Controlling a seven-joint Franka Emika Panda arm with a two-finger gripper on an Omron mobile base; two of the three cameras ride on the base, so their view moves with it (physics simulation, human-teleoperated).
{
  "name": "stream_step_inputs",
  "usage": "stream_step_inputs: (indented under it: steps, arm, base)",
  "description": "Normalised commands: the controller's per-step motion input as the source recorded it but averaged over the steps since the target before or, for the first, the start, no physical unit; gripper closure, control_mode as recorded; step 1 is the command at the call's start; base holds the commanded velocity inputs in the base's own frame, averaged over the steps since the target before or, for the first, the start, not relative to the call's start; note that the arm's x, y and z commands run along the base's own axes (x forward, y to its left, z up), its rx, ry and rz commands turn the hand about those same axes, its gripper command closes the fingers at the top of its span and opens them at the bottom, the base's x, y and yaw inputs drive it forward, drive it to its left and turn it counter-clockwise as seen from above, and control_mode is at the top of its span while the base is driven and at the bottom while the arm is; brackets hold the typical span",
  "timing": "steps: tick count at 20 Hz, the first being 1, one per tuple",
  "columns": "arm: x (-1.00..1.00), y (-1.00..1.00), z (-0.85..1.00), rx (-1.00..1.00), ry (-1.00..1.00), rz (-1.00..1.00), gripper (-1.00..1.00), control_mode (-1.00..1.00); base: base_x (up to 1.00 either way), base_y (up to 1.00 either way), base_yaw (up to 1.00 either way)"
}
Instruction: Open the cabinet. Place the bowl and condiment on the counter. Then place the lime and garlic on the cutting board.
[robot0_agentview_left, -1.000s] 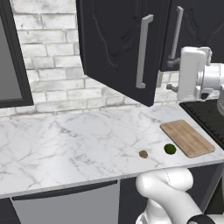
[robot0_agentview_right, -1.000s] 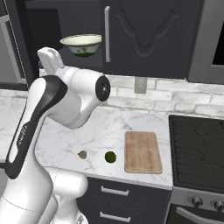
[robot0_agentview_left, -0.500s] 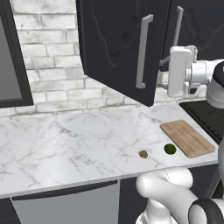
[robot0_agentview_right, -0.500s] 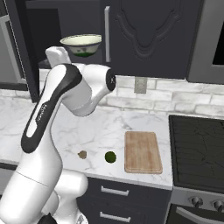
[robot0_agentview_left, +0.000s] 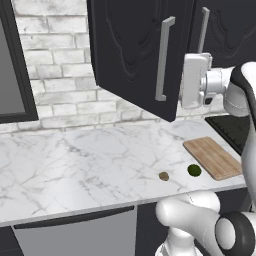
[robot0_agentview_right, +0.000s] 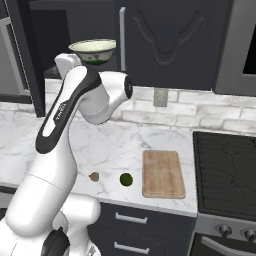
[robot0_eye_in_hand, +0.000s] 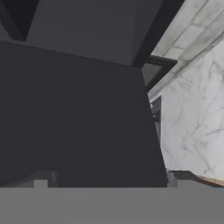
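The cabinet (robot0_agentview_left: 135, 55) hangs over the counter (robot0_agentview_left: 85, 160) with its left door swung wide open. On the dark shelf inside sits the bowl (robot0_agentview_right: 93, 49), cream with a green band. My hand (robot0_agentview_left: 196, 80) is raised beside the open door's free edge, just below and left of the bowl. The gripper (robot0_eye_in_hand: 107, 181) is open and empty, facing the door's dark inner face, its fingertips (robot0_eye_in_hand: 41, 182) spread wide. The lime (robot0_agentview_right: 126, 179) and garlic (robot0_agentview_right: 94, 176) lie on the counter, left of the cutting board (robot0_agentview_right: 163, 173). The condiment is hidden.
A black stovetop (robot0_agentview_right: 225, 165) adjoins the counter to the right of the board. The cabinet's right door (robot0_agentview_right: 175, 40) is shut. A dark-framed window (robot0_agentview_left: 12, 65) sits at the far left, above a white brick backsplash (robot0_agentview_left: 55, 75).
My hand has moved left at shelf height, closer to the open door's edge. The jaws have stayed open, and the bowl, lime and garlic have not moved.
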Motion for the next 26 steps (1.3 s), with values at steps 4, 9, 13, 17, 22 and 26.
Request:
stream_step_inputs:
  steps: [4,9,13,17,22,26]
  arm:
    - [0.03,0.28,0.0,0.0,0.0,0.04,-1.0,-1.0]
    - [0.07,0.29,0.0,0.0,0.0,0.05,-1.0,-1.0]
    - [0.0,0.34,0.0,0.0,0.0,0.04,-1.0,-1.0]
    - [-0.17,0.34,0.13,0.03,0.0,0.05,-1.0,-1.0]
    - [-0.36,0.36,0.32,0.02,0.0,0.03,-1.0,-1.0]
    - [-0.1,0.5,0.09,0.0,0.0,0.01,-1.0,-1.0]
  base:
    - [0.0,0.0,0.0]
    - [0.0,0.0,0.0]
    - [0.0,0.0,0.0]
    - [0.0,0.0,0.0]
    - [0.0,0.0,0.0]
    - [0.0,0.0,0.0]
